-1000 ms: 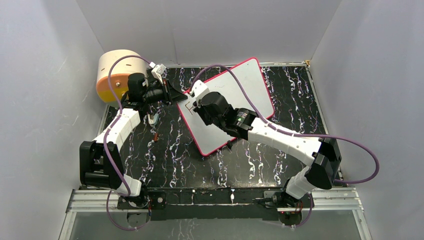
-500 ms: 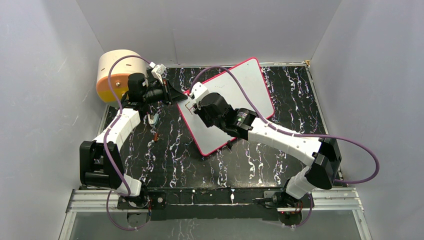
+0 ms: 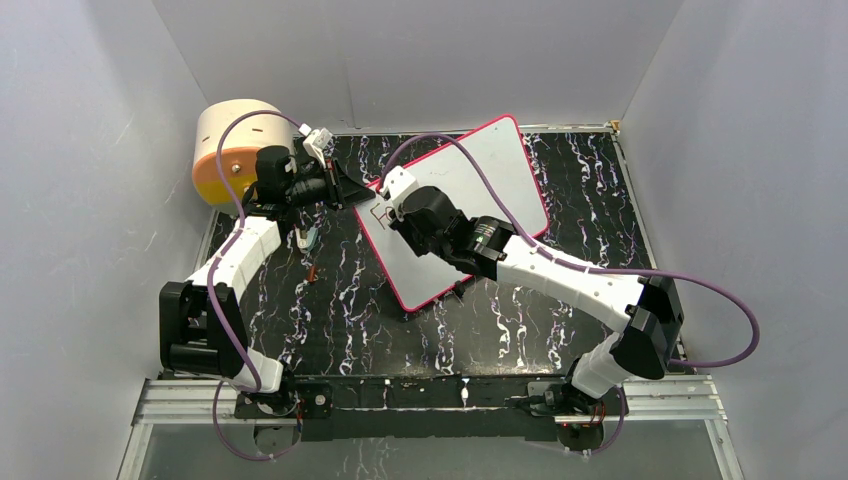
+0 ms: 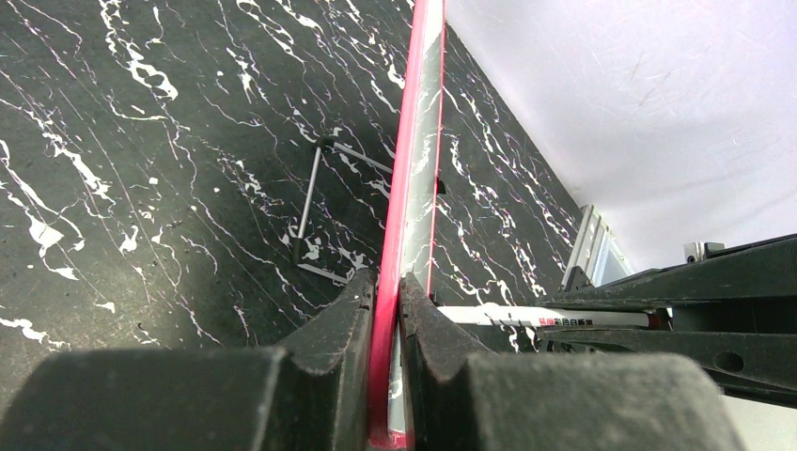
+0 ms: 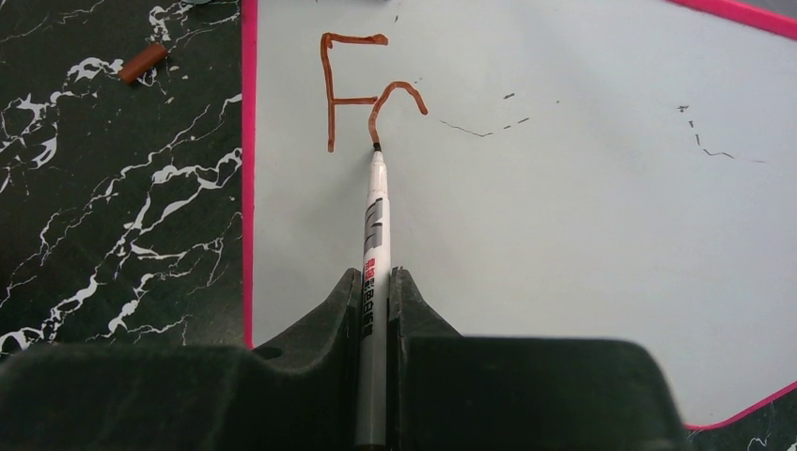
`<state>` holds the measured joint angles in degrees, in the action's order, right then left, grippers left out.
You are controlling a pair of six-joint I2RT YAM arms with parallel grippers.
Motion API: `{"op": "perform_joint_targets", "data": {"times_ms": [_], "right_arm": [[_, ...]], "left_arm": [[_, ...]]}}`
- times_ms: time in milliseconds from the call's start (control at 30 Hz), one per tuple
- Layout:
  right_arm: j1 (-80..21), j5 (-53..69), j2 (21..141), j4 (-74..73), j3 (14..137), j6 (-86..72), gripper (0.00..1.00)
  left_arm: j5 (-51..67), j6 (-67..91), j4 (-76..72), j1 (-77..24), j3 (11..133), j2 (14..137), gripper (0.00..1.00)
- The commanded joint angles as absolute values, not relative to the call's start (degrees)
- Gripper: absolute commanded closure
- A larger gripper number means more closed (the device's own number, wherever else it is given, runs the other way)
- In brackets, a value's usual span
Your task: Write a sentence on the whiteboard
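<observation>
The whiteboard [image 3: 510,170] lies skewed at the centre of the top view, on a marbled table [image 3: 600,200]. The left gripper [image 4: 387,287] is clenched on its pink edge, at the board's left corner. The right gripper [image 5: 375,282] grasps a marker [image 5: 376,211], tip touching the board. The sentence [image 5: 357,89], upper left in the right wrist view, reads "F" plus a part-drawn curve. A drum [image 3: 225,150] sits upper left
</observation>
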<state>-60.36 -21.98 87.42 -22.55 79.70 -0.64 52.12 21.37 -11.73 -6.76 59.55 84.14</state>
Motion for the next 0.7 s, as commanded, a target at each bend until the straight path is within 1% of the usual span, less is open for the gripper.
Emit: {"op": "perform_joint_targets", "data": {"times_ms": [0, 667], "right_arm": [[-59.46, -23.29, 86.04, -23.90, 78.86, -0.09, 1.00], [-57.75, -25.04, 84.89, -17.01, 77.14, -0.09, 1.00]], "left_arm": [[49.98, 19.16, -7.74, -7.47, 60.21, 84.99, 1.00], [50.09, 18.90, -7.47, -7.65, 60.30, 84.90, 1.00]]}}
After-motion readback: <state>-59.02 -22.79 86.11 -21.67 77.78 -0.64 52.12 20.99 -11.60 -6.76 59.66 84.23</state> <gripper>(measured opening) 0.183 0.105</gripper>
